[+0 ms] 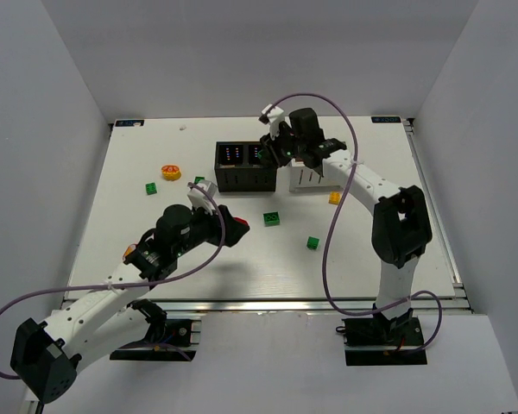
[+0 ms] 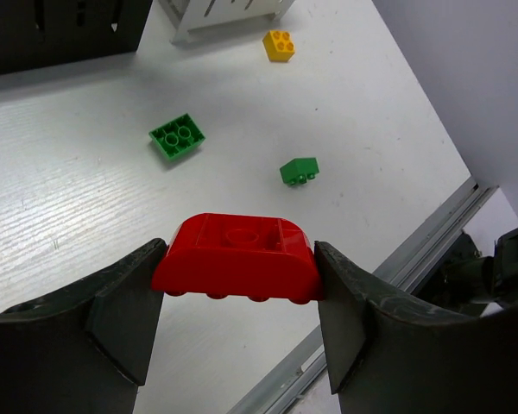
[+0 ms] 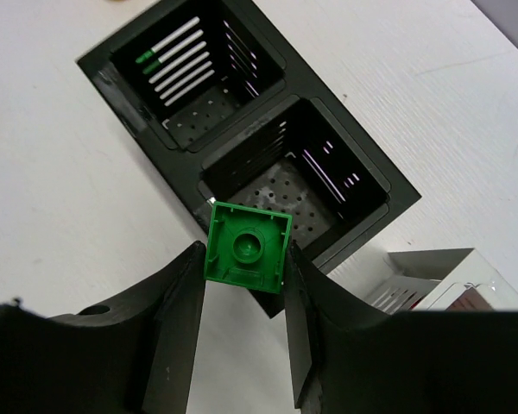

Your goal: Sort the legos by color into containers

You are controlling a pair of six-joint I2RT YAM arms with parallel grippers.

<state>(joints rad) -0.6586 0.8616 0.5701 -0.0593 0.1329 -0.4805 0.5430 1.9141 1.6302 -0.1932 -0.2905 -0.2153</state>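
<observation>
My left gripper (image 2: 237, 269) is shut on a red rounded brick (image 2: 235, 257) and holds it above the table; in the top view the gripper (image 1: 233, 226) is left of centre. My right gripper (image 3: 246, 259) is shut on a green square brick (image 3: 247, 247), hollow side toward the camera, over the near rim of the black container (image 3: 345, 233). In the top view it (image 1: 274, 153) hovers at the black container's (image 1: 242, 177) right compartment. The white container (image 1: 311, 178) stands just right of the black one. Loose green bricks (image 1: 272, 219) (image 1: 313, 242) lie mid-table.
More legos lie on the table: a green one (image 1: 152, 187), an orange-yellow round one (image 1: 171, 172) at the left, and a yellow one (image 1: 335, 197) by the white container. The left wrist view shows a green brick (image 2: 177, 137), a small green brick (image 2: 300, 170), a yellow brick (image 2: 280, 45) and the table's edge rail (image 2: 397, 259).
</observation>
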